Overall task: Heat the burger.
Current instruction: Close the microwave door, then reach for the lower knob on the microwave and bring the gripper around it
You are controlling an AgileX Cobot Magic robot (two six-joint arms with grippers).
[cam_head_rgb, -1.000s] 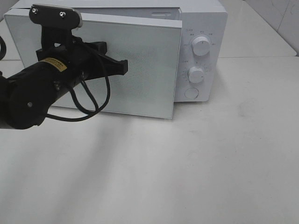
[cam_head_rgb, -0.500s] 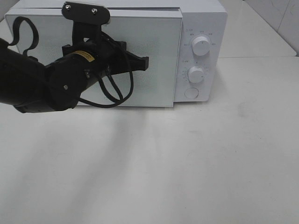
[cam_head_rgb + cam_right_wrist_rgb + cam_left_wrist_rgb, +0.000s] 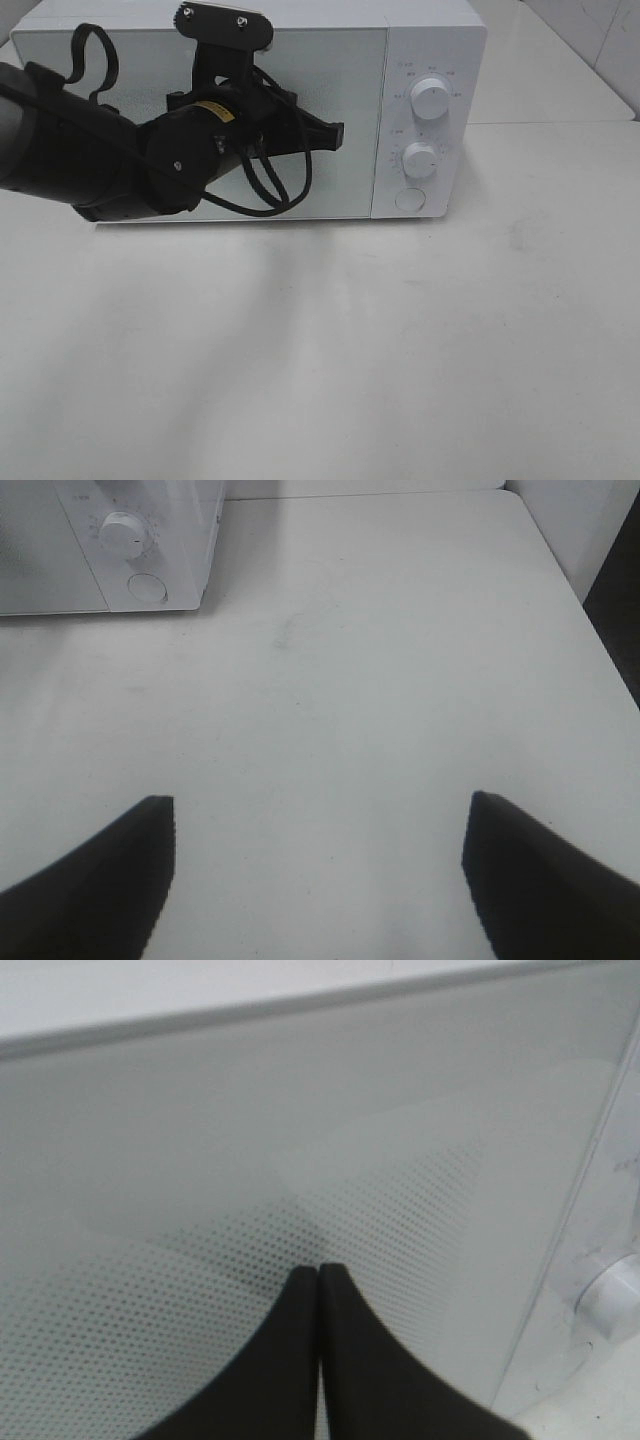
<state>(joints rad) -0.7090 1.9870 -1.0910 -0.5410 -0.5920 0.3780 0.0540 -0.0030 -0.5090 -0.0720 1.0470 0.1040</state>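
Observation:
The burger is hidden in every view. A white microwave [image 3: 425, 60] stands at the back of the table, its dotted door [image 3: 360, 120] flush with the front. My left gripper [image 3: 338, 134] is shut with nothing in it, its tips pressed against the door near the control panel. In the left wrist view the two fingers [image 3: 290, 1360] meet right at the door's dotted glass [image 3: 200, 1260]. My right gripper [image 3: 318, 825] stands open over bare table, empty; in the exterior high view it is out of sight.
Two round knobs [image 3: 430, 97] [image 3: 420, 159] and a round button [image 3: 410, 200] sit on the microwave's right-hand panel. The right wrist view shows the microwave's panel [image 3: 140, 550] far off and the table's edge [image 3: 590, 610] beside a dark gap.
The left arm has swung rightward with its shut gripper against the door. The door has gone from ajar to flush with the microwave's front.

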